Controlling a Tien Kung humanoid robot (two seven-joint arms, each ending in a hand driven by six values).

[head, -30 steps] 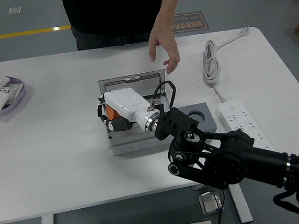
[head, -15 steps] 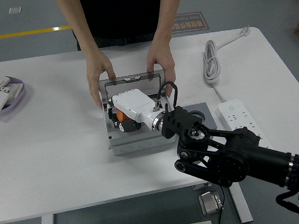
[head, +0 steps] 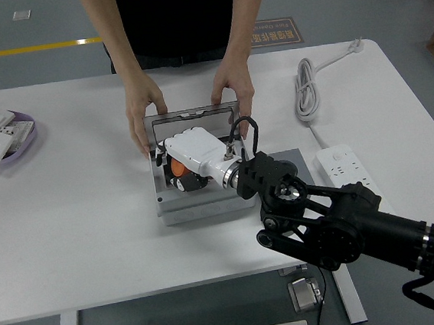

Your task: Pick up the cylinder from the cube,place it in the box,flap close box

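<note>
The right hand (head: 189,156) reaches into the box (head: 198,203), its grasp impossible to tell, while a person's hands (head: 144,112) steady the box's far flap (head: 190,119).

I can find only one sign with writing. It is a dark plate on the floor (head: 275,32) behind the table (head: 83,214), just beside the person (head: 176,20) who stands at the far side. The plate carries some light characters in a few lines, but they are too small and too blurred for me to read. On the power strip (head: 350,173), the box (head: 196,164) and my right hand (head: 192,156) I see no label, brand or number that I can make out.
</note>
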